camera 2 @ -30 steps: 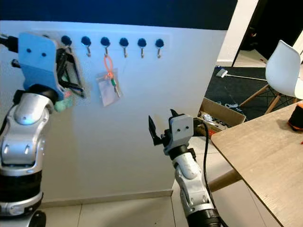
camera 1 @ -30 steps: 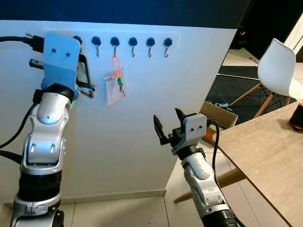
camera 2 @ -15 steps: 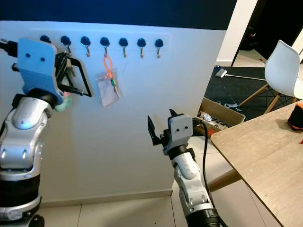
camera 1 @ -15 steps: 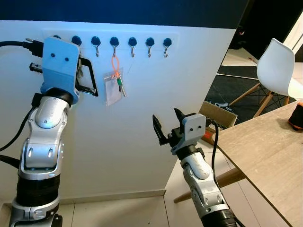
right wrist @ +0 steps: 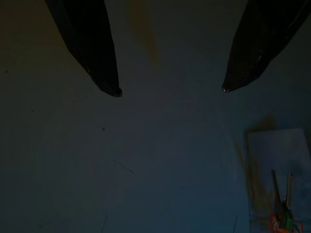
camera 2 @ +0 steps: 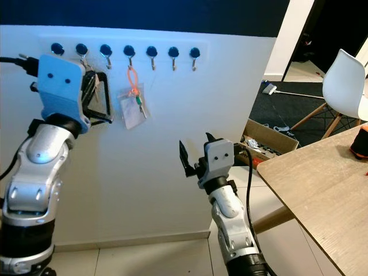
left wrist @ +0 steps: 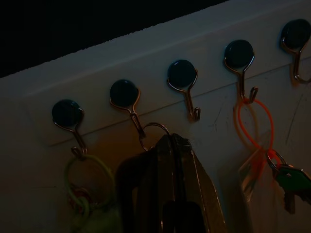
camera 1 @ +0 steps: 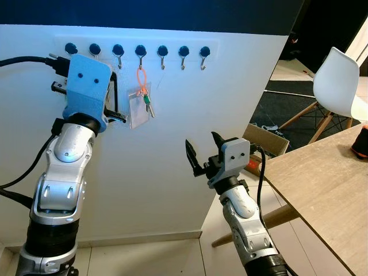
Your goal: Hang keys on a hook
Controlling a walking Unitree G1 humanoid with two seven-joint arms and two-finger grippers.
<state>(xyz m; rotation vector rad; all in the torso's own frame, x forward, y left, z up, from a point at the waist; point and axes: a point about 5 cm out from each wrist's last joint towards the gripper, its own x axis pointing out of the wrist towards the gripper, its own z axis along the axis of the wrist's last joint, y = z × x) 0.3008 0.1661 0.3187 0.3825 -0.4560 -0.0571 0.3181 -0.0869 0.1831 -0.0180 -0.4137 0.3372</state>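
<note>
I see my left gripper (left wrist: 170, 145) pinched shut at the second metal hook (left wrist: 127, 99), pale green key loop (left wrist: 85, 182) on the first, orange-looped keys (camera 1: 144, 99) with clear tag on the fourth, right gripper (camera 1: 202, 152) spread open, wooden table (camera 1: 322, 184) and white chair (camera 1: 338, 80) beside.

the left gripper (left wrist: 170, 145) hides part of the metal ring at the second hook (left wrist: 127, 104) in the left wrist view, and its fingers run off the edge at 6 o'clock; whether anything is pinched between them cannot be made out; the green key ring (left wrist: 90, 194) is dim and cut off at 6 o'clock; the last hook (left wrist: 297, 43) is clipped at 3 o'clock; the white chair (camera 1: 339, 83) is cut off at 3 o'clock in the left eye view; the dark object (camera 1: 360, 144) on the wooden table (camera 1: 322, 184) is clipped there too, too little showing to identify; the cardboard box (camera 2: 270, 141) holds contents too small to tell.
</note>
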